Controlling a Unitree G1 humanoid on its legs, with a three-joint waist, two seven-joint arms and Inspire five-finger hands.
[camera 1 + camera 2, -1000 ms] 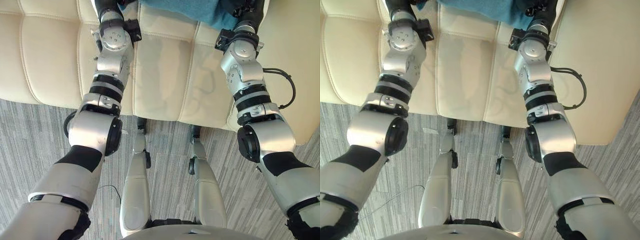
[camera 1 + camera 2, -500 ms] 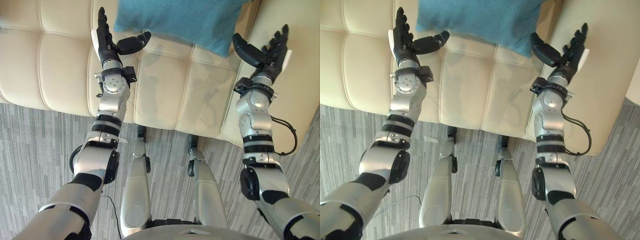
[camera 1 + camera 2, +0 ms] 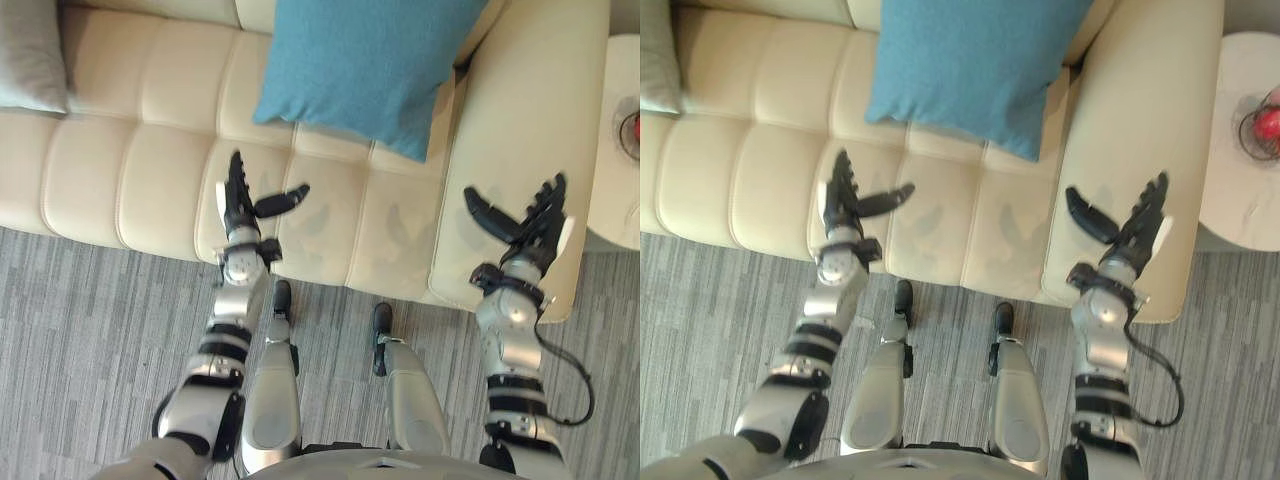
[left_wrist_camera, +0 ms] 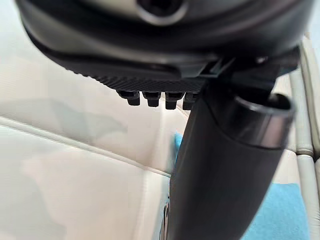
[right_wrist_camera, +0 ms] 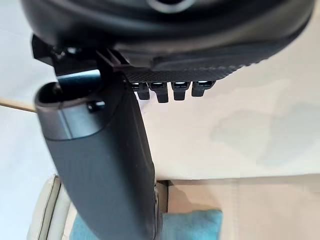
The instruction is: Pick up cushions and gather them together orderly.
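teal cushion [image 3: 365,70] leans on a cream sofa [image 3: 130,170]; left hand [image 3: 238,207] and right hand [image 3: 533,235] hover nearby, fingers spread wide, holding nothing.

My left hand [image 3: 239,208] was raised out in front of me, its fingers [image 3: 236,178] straight and close together and its thumb [image 3: 281,202] swung out toward my right, holding nothing. My right hand [image 3: 529,238] mirrored it, fingers [image 3: 548,203] straight and slightly fanned, thumb [image 3: 486,213] stretched toward my left, empty as well. My left forearm [image 3: 236,305] and right forearm [image 3: 506,340] reached forward, well apart.
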